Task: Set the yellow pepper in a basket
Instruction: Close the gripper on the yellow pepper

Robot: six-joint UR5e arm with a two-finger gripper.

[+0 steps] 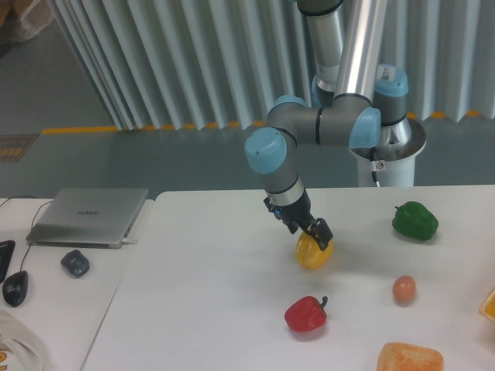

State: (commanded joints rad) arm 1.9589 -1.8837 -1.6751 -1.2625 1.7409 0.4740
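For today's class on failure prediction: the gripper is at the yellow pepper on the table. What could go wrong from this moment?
1. The gripper meets the glossy, rounded yellow pepper at a tilt near its top, so it might slip or roll free.
2. If it rolls, the red pepper lies close in front and could be knocked.
3. No basket is in view, so the carry may be long.

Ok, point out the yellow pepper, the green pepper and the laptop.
yellow pepper (313, 256): fixed camera, lower front face.
green pepper (414, 220): fixed camera, middle of body.
laptop (89, 215): fixed camera, closed lid centre.
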